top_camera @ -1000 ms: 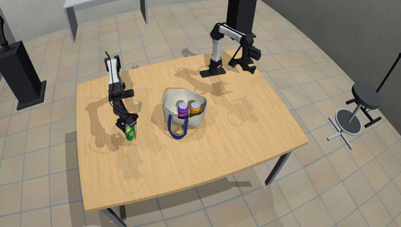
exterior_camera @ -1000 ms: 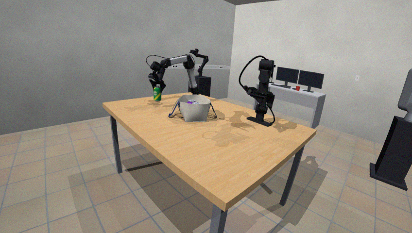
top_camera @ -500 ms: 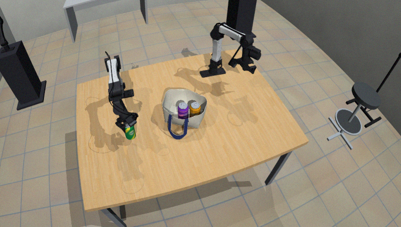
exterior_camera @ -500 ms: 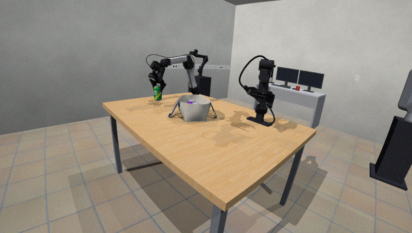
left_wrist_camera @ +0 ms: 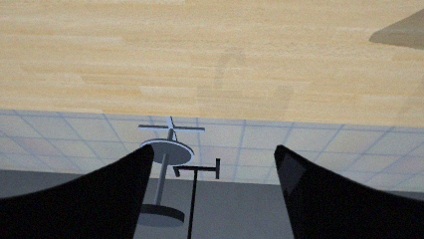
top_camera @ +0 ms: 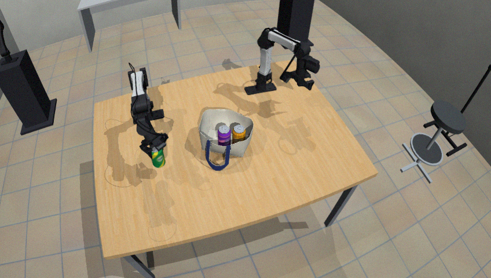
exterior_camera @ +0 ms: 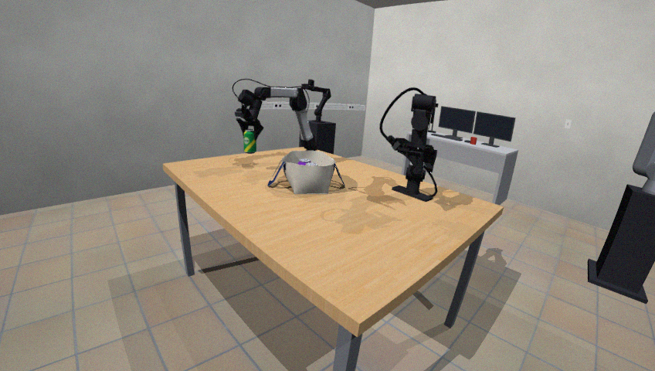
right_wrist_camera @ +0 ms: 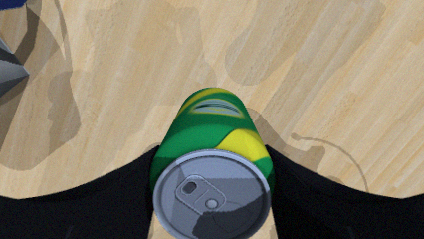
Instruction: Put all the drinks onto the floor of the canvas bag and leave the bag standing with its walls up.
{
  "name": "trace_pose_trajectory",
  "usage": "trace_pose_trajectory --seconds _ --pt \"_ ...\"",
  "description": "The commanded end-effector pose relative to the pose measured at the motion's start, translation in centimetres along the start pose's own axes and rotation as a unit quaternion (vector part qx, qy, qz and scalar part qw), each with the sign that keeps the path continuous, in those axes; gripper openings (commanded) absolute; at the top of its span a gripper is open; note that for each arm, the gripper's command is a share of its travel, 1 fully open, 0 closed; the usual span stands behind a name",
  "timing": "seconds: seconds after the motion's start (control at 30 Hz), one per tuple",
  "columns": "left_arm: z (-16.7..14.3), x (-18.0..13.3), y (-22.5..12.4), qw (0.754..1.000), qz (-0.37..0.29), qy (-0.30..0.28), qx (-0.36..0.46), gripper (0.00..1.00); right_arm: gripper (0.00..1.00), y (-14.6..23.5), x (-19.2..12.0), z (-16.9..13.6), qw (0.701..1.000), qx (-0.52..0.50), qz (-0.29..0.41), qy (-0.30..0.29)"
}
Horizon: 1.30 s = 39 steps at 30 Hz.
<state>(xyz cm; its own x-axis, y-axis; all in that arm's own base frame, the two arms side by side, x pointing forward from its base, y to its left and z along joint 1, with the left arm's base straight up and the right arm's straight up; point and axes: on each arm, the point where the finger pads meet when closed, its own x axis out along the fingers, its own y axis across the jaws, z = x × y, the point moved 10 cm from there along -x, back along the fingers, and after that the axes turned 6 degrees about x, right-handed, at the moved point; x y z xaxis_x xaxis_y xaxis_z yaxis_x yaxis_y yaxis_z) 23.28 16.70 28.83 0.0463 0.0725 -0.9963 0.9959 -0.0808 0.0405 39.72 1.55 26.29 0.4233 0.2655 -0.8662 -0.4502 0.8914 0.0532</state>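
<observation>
Green and yellow, the can (top_camera: 158,158) (exterior_camera: 249,141) (right_wrist_camera: 211,129) is what we are carrying now, presumably the last drink to load. Our right tool (top_camera: 154,149) (exterior_camera: 249,130) (right_wrist_camera: 212,148) has its fingers well apart, one on either side of the can, gripping it near the lid above the tabletop (top_camera: 241,193) (exterior_camera: 298,229) (left_wrist_camera: 149,60) (right_wrist_camera: 124,60). The purple can (top_camera: 224,135) (exterior_camera: 303,162) and the orange can (top_camera: 238,133) are already in the canvas bag (top_camera: 223,148) (exterior_camera: 310,178), whose walls are up. Next, we judge, we should bring our load across above the rim, then lower it into the free space without catching a wall. Our right arm reaches out and bends downward at the wrist. Our left tool (top_camera: 296,82) (left_wrist_camera: 214,147) is wide open, with nothing in it, off beyond the bag.

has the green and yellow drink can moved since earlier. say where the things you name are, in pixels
Yes, up: in the exterior view the can (top_camera: 158,159) (exterior_camera: 249,141) (right_wrist_camera: 209,134) overlapped the far edge of the wooden table (top_camera: 275,193) (exterior_camera: 298,243) (left_wrist_camera: 149,40) (right_wrist_camera: 119,129); now it sits just above.
</observation>
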Motion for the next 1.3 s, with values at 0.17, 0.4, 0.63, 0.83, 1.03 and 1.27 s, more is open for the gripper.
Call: trace_pose_trajectory --seconds 0.17,0.4,0.63,0.83,1.03,1.27 --pt "0.0 -1.4 0.4 1.0 0.02 0.014 0.001 0.91 0.74 0.3 -4.5 3.4 0.994 -0.031 -0.027 -0.099" --pt "0.0 -1.6 0.5 1.0 0.022 0.016 0.001 0.91 0.74 0.3 -3.3 2.2 0.996 -0.022 -0.024 -0.079" --pt "0.0 -1.6 0.5 1.0 0.022 0.016 0.001 0.91 0.74 0.4 -3.9 2.3 0.996 -0.023 -0.031 -0.083" --pt "0.0 -1.6 0.5 1.0 0.022 0.016 0.001 0.91 0.74 0.4 -4.4 2.6 0.995 -0.027 -0.033 -0.092" --pt "-0.1 -1.8 0.5 1.0 0.024 0.019 0.0 0.91 0.74 1.5 -5.9 1.7 0.999 -0.013 -0.011 -0.04" --pt "-0.1 -1.8 0.5 1.0 0.024 0.019 0.0 0.91 0.74 0.8 -5.5 2.7 1.0 -0.015 -0.002 -0.019"
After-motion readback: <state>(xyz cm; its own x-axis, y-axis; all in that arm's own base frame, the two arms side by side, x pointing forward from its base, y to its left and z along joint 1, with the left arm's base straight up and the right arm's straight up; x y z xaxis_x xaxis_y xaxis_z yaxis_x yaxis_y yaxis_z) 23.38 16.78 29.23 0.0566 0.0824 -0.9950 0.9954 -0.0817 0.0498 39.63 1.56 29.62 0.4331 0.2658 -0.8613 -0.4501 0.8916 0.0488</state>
